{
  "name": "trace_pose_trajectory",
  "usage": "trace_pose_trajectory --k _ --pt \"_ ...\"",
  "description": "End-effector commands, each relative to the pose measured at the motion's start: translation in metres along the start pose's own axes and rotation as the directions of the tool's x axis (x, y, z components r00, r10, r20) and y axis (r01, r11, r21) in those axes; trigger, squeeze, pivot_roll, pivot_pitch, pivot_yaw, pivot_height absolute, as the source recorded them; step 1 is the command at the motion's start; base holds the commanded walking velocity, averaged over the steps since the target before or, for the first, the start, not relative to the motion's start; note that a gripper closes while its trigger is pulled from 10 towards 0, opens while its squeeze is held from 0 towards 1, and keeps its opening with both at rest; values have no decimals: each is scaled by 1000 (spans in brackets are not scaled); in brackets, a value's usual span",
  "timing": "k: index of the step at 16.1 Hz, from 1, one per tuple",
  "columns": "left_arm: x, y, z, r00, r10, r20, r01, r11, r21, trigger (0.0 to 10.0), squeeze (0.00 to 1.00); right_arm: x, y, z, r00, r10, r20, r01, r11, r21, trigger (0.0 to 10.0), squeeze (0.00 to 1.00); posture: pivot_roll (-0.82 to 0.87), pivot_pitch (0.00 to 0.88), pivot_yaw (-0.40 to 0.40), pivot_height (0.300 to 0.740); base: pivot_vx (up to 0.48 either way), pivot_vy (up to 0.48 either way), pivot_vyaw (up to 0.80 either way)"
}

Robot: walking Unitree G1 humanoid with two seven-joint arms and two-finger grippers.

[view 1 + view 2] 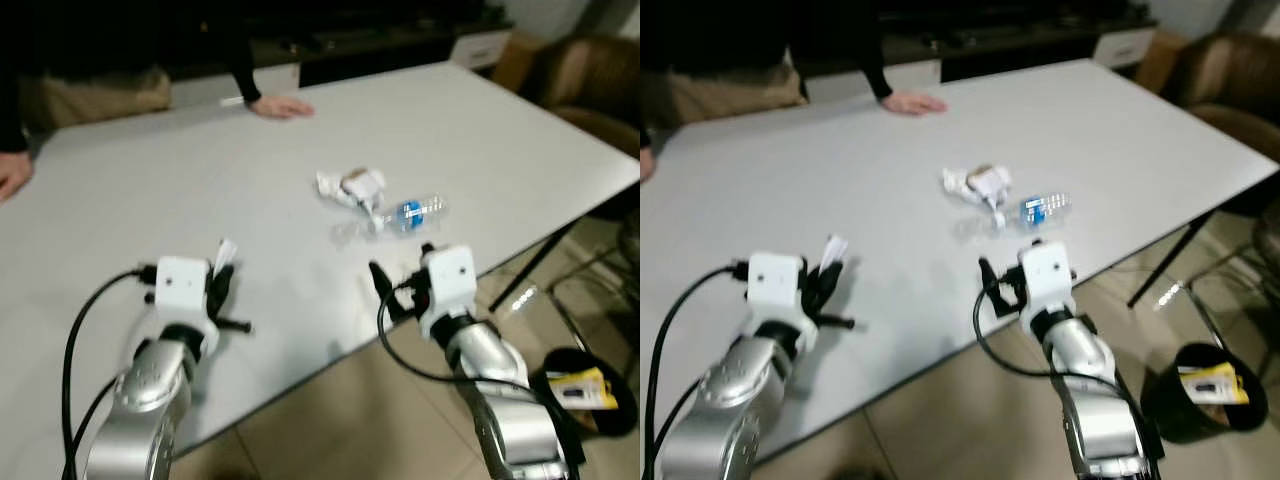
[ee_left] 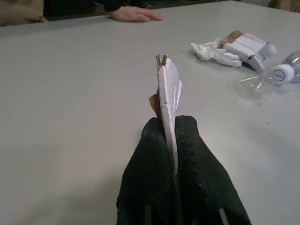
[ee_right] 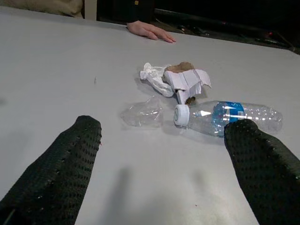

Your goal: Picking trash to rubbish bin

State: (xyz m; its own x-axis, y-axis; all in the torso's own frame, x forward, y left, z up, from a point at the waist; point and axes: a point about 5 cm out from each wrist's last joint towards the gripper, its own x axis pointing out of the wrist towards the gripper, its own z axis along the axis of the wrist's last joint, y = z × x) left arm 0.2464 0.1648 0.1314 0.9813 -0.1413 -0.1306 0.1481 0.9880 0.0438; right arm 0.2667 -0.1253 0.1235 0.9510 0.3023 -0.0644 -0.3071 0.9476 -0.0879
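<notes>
Because the flat white scrap of paper with a torn brown edge [image 2: 167, 91] is standing on edge between the left gripper's [image 1: 222, 276] two black fingers [image 2: 143, 178], which are pressing shut against its faces, it is riding clear of the white table [image 1: 150, 190] at the lower left of the head views, ready, I judge, to be carried off. More trash is lying near the middle of the frame: a crushed clear plastic bottle with a blue label and white cap [image 3: 225, 115] is resting on its side, cap pointing at a crumpled clear plastic film [image 3: 142, 112], with a wad of crumpled white and brown paper wrapper [image 3: 180, 80] just behind it. The right gripper [image 1: 393, 285] is hovering at the table's near edge with its fingers [image 3: 65, 168] spread wide apart and holding nothing, facing the bottle, probably lining up a grasp. At the lower right, on the tiled floor [image 1: 350, 420], a black rubbish bin [image 1: 560, 365] is sitting open with a yellow package [image 1: 580, 388] already inside. Along the top edge, a person's hand [image 1: 282, 106] is resting flat on the table, well apart from the trash.
</notes>
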Motion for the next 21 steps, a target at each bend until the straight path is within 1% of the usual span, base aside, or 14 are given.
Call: trace_pose_trajectory --k 1,4,6,7,8,9,10,12,13,16,17,20,21 --pt "0 -1 -1 1000 -6 -6 6 1000 18 10000 0 -2 -3 0 1000 -17 -8 17 1000 18 10000 0 3 26 -78 740 0 -480 0" --pt "1 -2 -1 1000 -20 -9 20 1000 24 10000 0 -6 -2 -6 999 -22 -44 22 1000 6 10000 0 -5 17 -63 740 0 -480 0" --pt "4 -3 -1 999 -49 -12 49 999 23 10000 0 -11 -2 -19 992 -65 -109 63 998 -18 10000 0 -13 5 -44 740 0 -362 0" --pt "4 -4 -1 998 -55 -11 56 998 17 10000 0 -12 -2 -21 991 -73 -115 71 997 -25 10000 0 -14 5 -42 740 0 -244 0" --pt "5 -3 -8 996 -61 -58 60 998 -20 10000 0 -16 -2 -27 987 -90 -133 87 996 -26 10000 0 -20 0 -34 740 0 480 0" --pt "6 -2 -12 995 -62 -78 60 998 -27 10000 0 -22 -4 -33 982 -113 -152 113 994 -7 10000 0 -22 0 -29 740 0 480 0" --pt "6 -1 -14 995 -60 -76 58 998 -22 10000 0 -29 -8 -40 975 -142 -173 146 989 11 10000 0 -25 0 -21 740 0 480 0" --pt "6 2 -20 995 -48 -86 49 999 5 10000 0 -33 -8 -47 970 -148 -192 153 988 10 10000 0 -34 0 -7 740 0 474 0" --pt "5 2 -25 993 -67 -94 69 997 19 10000 0 -35 -7 -49 968 -156 -197 162 987 12 10000 0 -37 0 1 740 0 0 0" --pt "5 -2 -26 990 -104 -91 108 993 43 10000 0 -36 -6 -44 967 -183 -175 192 981 34 10000 0 -54 0 21 740 0 0 0" --pt "7 -3 -24 991 -108 -80 110 994 27 10000 0 -36 -5 -42 969 -178 -170 186 982 34 10000 0 -56 0 19 740 0 0 0" --pt "9 -8 -18 994 -111 -15 111 994 4 10000 0 -28 -2 -34 981 -134 -140 138 990 23 10000 0 -43 0 -28 740 0 0 0" --pt "10 -8 -16 995 -95 -7 95 995 4 10000 0 -24 -4 -33 983 -126 -136 130 991 20 10000 0 -33 0 -43 740 0 0 0"
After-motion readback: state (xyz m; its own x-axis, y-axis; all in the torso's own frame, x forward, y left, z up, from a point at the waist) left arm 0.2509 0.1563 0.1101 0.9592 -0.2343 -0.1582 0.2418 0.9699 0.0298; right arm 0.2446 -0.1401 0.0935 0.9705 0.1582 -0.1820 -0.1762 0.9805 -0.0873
